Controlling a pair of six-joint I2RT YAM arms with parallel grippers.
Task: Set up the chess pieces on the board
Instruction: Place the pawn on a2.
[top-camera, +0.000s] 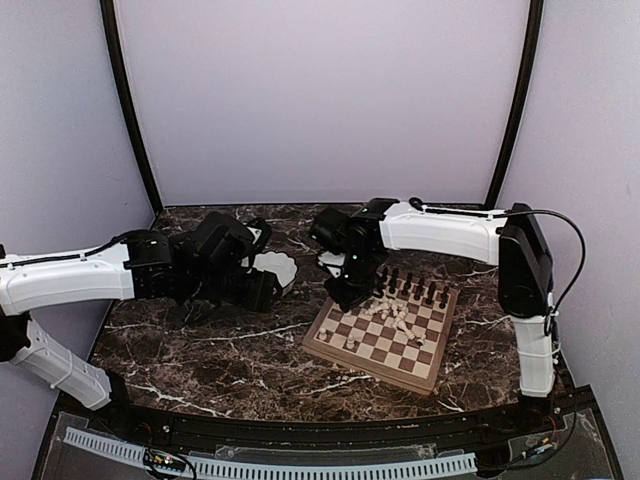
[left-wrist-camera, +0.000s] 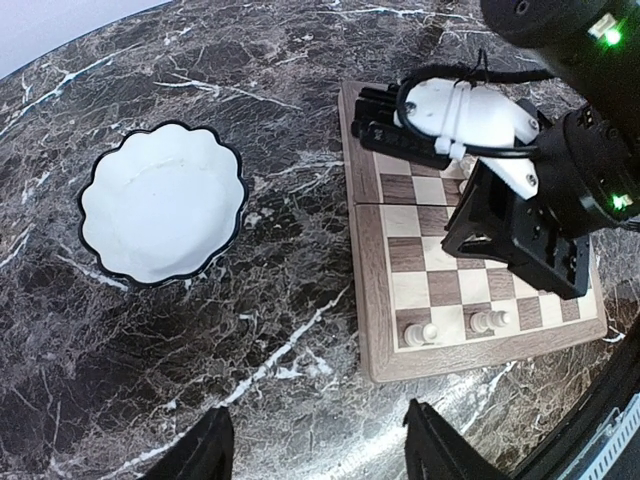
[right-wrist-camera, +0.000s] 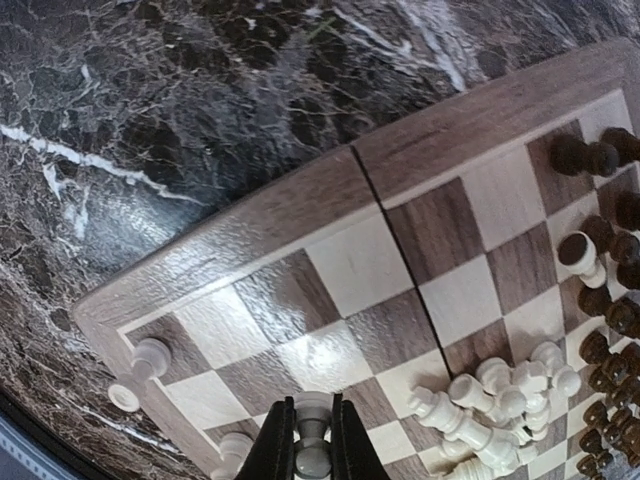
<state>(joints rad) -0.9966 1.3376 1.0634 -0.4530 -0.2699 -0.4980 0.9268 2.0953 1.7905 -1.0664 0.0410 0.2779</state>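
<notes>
— What is the right gripper (right-wrist-camera: 312, 432) doing?

— It is clamping a pale piece (right-wrist-camera: 313, 408) between its two fingers, over the inner squares of the board (right-wrist-camera: 300, 215). The views are not showing whether the piece is standing on its square or hanging just above it.

— And the left gripper (left-wrist-camera: 320, 455)?

— It is hovering above the marble table (left-wrist-camera: 250, 350) with its fingers spread apart, gripping nothing. The white bowl (left-wrist-camera: 235, 215) is lying on one side of its view and the board on the other.

— Where is the board lying?

— It is lying flat on the right half of the table, in front of the right arm, with the bowl off to its left.

— How are the other pieces sitting?

— The dark pieces (right-wrist-camera: 605, 320) are standing in rows along one end of the board. A heap of pale pieces (right-wrist-camera: 500, 395) is lying jumbled near the middle, just beside those rows. Two more pale pieces (left-wrist-camera: 420, 333) are sitting on the opposite edge row, near the corner.
</notes>
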